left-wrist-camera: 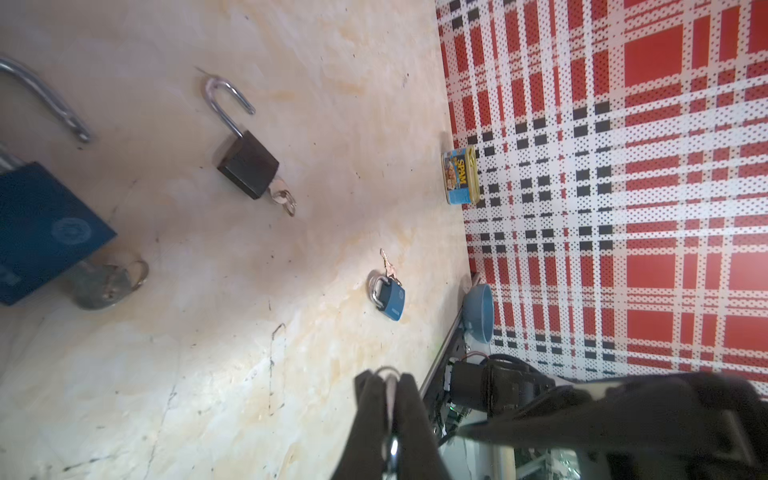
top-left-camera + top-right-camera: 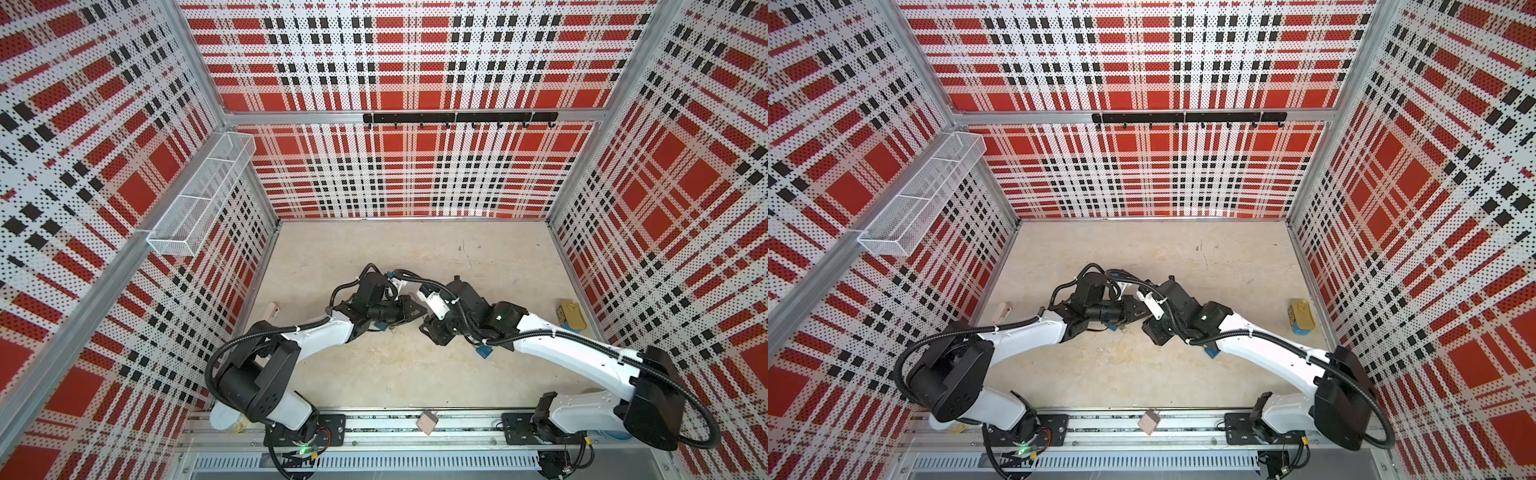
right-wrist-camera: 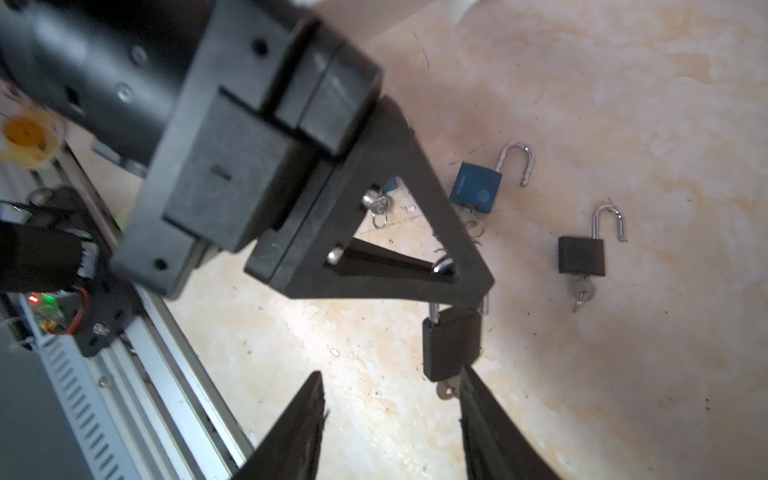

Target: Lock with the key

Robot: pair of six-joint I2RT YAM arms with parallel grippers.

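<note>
A black padlock (image 3: pixel 451 345) hangs above the table by its silver shackle, which my left gripper (image 3: pixel 469 299) is shut on. In the left wrist view only the metal shackle shows, pinched in that gripper (image 1: pixel 386 378). A silver key (image 3: pixel 446 390) sticks out of the lock's underside. My right gripper (image 3: pixel 390 386) is open just below the lock. The key sits between its fingers, right beside one finger (image 3: pixel 482 415); the other finger is well apart. In both top views the left gripper (image 2: pixel 413 309) (image 2: pixel 1133 309) and the right gripper (image 2: pixel 428 328) (image 2: pixel 1148 328) meet at mid-table.
On the table lie an open blue padlock (image 3: pixel 478 189), an open black padlock (image 3: pixel 581 255) with its key in, and a small blue padlock (image 1: pixel 388 297) by a loose key (image 1: pixel 388 266). A Spam can (image 2: pixel 571 316) and a blue bowl (image 1: pixel 480 311) stand along the right wall.
</note>
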